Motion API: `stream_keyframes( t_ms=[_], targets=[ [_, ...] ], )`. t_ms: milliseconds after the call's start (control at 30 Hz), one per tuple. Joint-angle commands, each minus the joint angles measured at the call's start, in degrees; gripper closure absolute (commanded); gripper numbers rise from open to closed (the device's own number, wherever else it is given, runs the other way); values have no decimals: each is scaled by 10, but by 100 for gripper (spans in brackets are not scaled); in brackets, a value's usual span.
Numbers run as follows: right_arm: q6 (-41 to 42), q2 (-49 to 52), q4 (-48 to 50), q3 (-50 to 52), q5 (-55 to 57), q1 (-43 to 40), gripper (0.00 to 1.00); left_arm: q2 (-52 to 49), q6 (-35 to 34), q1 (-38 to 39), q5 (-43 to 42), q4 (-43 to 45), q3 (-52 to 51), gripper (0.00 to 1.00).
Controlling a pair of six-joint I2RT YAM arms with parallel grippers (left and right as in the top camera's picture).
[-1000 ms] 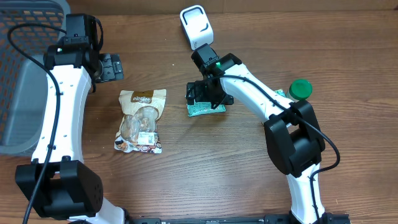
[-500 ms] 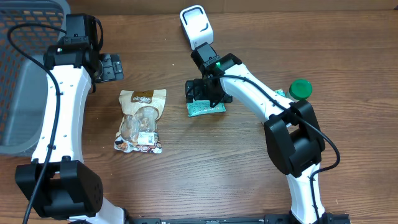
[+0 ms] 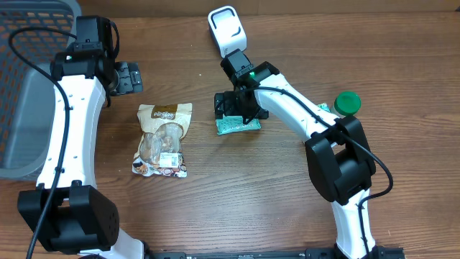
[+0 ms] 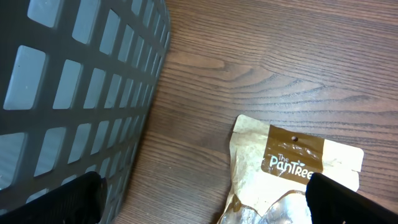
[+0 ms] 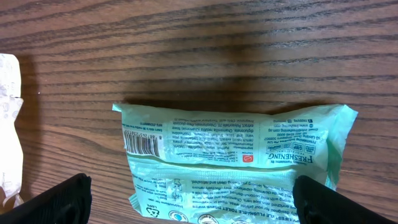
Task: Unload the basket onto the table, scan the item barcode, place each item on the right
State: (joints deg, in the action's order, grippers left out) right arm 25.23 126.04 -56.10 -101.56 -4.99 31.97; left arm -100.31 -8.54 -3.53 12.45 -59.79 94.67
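Note:
The item, a pale green wipes packet, lies flat on the wooden table. In the right wrist view its back side faces up, with the barcode near its left end. My right gripper hovers just over the packet, open, its fingers standing wide at either end of it. A white barcode scanner stands at the back of the table. My left gripper is open over bare wood at the left, with nothing between its fingertips.
A brown and clear snack pouch lies left of the packet, and its top edge shows in the left wrist view. A grey mesh basket fills the far left. A green lid sits at the right.
My right gripper has shifted very slightly over the green packet. The left arm has held still.

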Motion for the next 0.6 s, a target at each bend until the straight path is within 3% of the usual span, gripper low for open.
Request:
stream_keyframes(
  t_ms=[0,233,433,500,533,567],
  targets=[
    [-2,-17,3,4,1,1,0,7,8,-5,-1,1,12,0],
    [-2,-17,-12,4,1,1,0,7,6,-5,-29,38,12,0],
    [-2,-17,-14,4,1,1,0,7,-35,-5,-295,4,12,0],
    [-2,-17,-14,4,2,1,0,7,-39,-5,-336,-8,12,0],
    [-2,-17,-14,4,1,1,0,5,-43,-3,-347,-9,11,15],
    [-2,-17,-15,4,1,1,0,5,-43,-1,-350,-16,10,39]
  ],
)
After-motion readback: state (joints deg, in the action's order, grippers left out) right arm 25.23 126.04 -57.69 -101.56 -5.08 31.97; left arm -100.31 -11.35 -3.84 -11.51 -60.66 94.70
